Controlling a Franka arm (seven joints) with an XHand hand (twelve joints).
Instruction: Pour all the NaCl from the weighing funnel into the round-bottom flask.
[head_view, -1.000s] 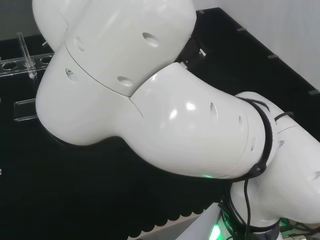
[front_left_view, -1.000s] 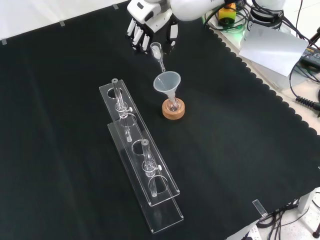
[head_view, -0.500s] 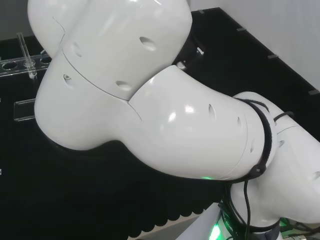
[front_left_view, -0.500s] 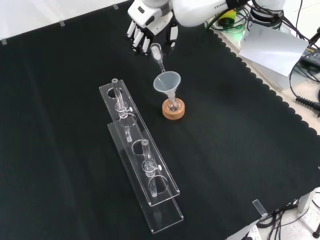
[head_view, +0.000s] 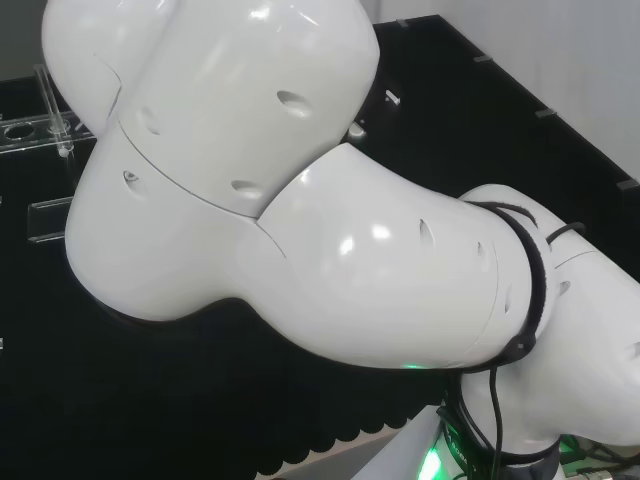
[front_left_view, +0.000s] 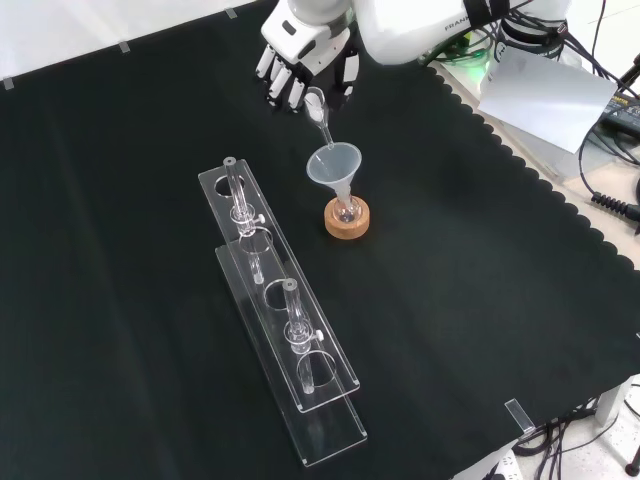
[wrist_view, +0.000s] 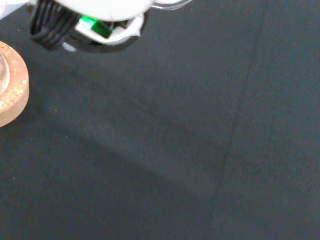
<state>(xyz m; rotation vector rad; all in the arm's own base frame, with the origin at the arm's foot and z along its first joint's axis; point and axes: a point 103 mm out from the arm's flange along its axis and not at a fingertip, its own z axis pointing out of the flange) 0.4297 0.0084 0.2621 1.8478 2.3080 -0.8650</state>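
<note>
In the front view the hand (front_left_view: 300, 55) hangs near the top of the cloth with its fingers curled round a small clear weighing funnel (front_left_view: 318, 108). The weighing funnel slants down, its thin spout reaching to the rim of a larger clear funnel (front_left_view: 334, 163). That larger funnel sits in the neck of a small round-bottom flask (front_left_view: 346, 209), which rests on a cork ring (front_left_view: 347, 220). The cork ring (wrist_view: 11, 85) also shows in the wrist view. I cannot tell whether any salt is in the weighing funnel or the flask.
A long clear rack lies left of and below the flask in the front view, with two upright glass tubes (front_left_view: 236, 193). The rack (head_view: 40, 135) shows at the left in the head view, beside the arm's white links (head_view: 280, 210). Cables and equipment sit past the cloth's right edge.
The hand has moved slightly right and toward the larger funnel, carrying the weighing funnel, whose spout now reaches the funnel's rim. The arm's links shifted a little in the head view.
</note>
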